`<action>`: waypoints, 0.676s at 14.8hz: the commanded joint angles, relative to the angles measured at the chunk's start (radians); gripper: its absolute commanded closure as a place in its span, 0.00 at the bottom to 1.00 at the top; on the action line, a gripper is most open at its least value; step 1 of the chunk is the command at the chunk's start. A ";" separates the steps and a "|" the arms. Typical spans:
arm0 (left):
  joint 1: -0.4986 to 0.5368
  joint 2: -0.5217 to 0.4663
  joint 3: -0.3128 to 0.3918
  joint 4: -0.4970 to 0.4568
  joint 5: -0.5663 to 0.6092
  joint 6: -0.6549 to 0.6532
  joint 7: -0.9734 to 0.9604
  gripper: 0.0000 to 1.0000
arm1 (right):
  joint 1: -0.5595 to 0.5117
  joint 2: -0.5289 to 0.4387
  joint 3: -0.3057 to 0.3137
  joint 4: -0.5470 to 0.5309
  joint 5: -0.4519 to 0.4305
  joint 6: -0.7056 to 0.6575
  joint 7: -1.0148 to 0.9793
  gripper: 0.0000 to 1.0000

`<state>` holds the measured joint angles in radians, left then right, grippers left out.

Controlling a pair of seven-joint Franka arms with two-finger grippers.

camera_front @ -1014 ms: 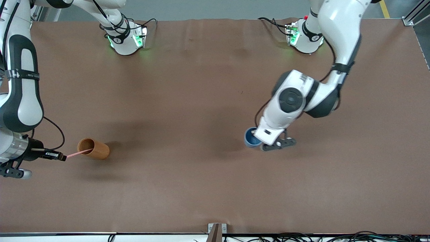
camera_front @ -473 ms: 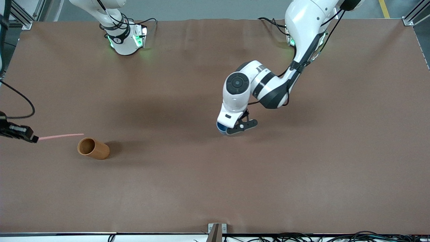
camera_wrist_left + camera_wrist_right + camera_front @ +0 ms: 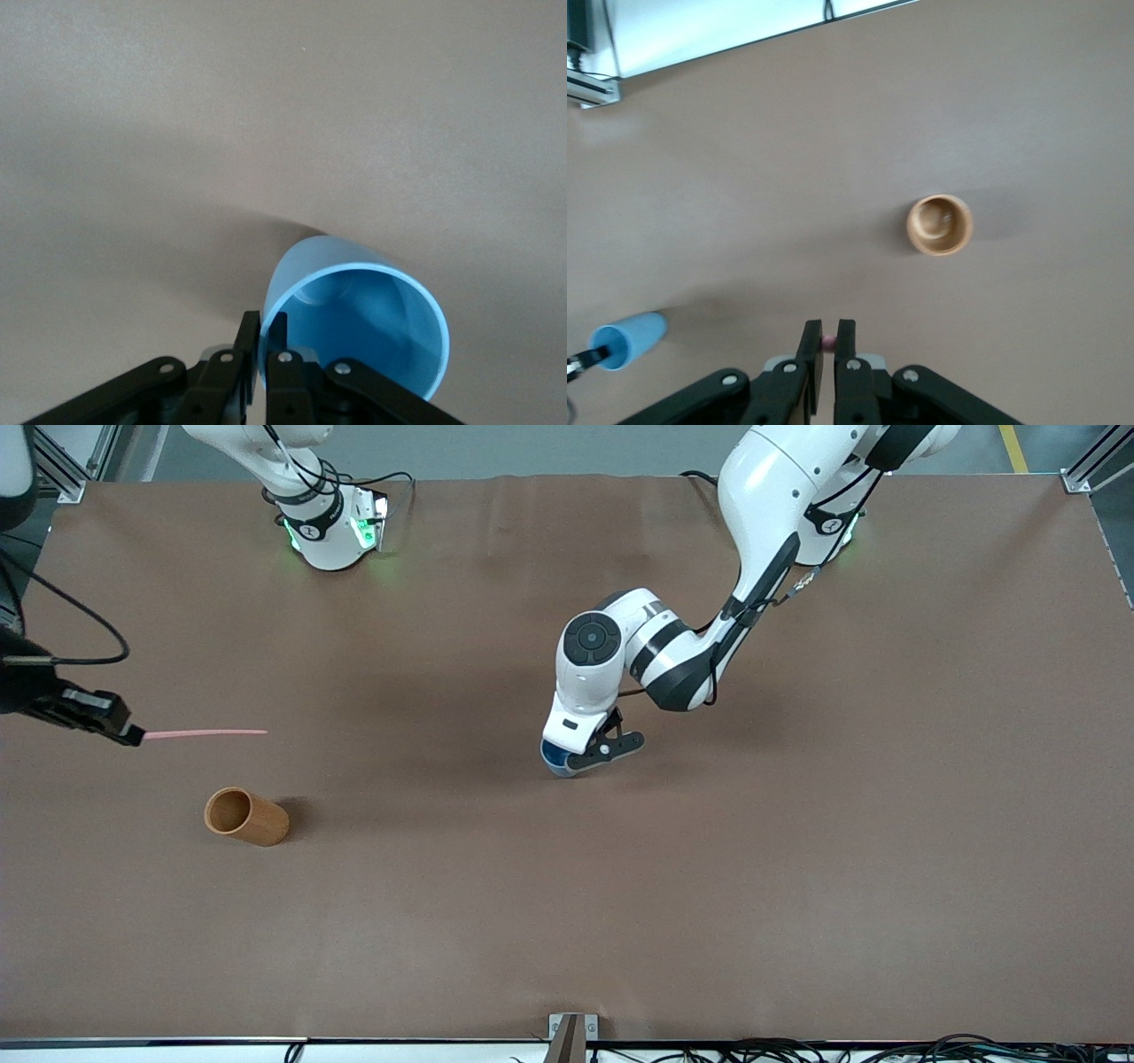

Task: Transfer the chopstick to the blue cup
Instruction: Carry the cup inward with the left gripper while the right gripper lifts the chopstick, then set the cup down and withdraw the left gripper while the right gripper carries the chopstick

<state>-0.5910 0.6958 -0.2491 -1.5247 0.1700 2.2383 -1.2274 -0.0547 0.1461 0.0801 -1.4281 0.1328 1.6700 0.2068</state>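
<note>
My right gripper [image 3: 133, 736] is shut on one end of the light pink chopstick [image 3: 205, 733] and holds it level in the air at the right arm's end of the table. Its pink end shows between the jaws in the right wrist view [image 3: 829, 341]. My left gripper [image 3: 567, 764] is shut on the rim of the blue cup [image 3: 555, 758], which is upright at the middle of the table. In the left wrist view one finger is inside the blue cup [image 3: 372, 310] and one outside. The cup also shows in the right wrist view [image 3: 629, 339].
An orange-brown cylindrical cup [image 3: 245, 816] stands on the brown table [image 3: 797, 868], nearer to the front camera than the chopstick; it also shows in the right wrist view [image 3: 940, 224]. Both arm bases stand along the table's edge farthest from the front camera.
My right gripper drew the chopstick out of the orange-brown cup and lifted it. My left gripper carried the blue cup toward the right arm's end and lowered it.
</note>
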 commanded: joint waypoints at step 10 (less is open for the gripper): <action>0.177 -0.292 0.021 0.090 0.025 -0.323 0.113 0.00 | -0.002 -0.031 0.398 -0.043 -0.044 0.160 0.517 1.00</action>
<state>-0.4657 0.5108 -0.2267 -1.4100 0.1780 2.0004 -1.1647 -0.0439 0.1386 0.4177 -1.4376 0.1042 1.7831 0.6486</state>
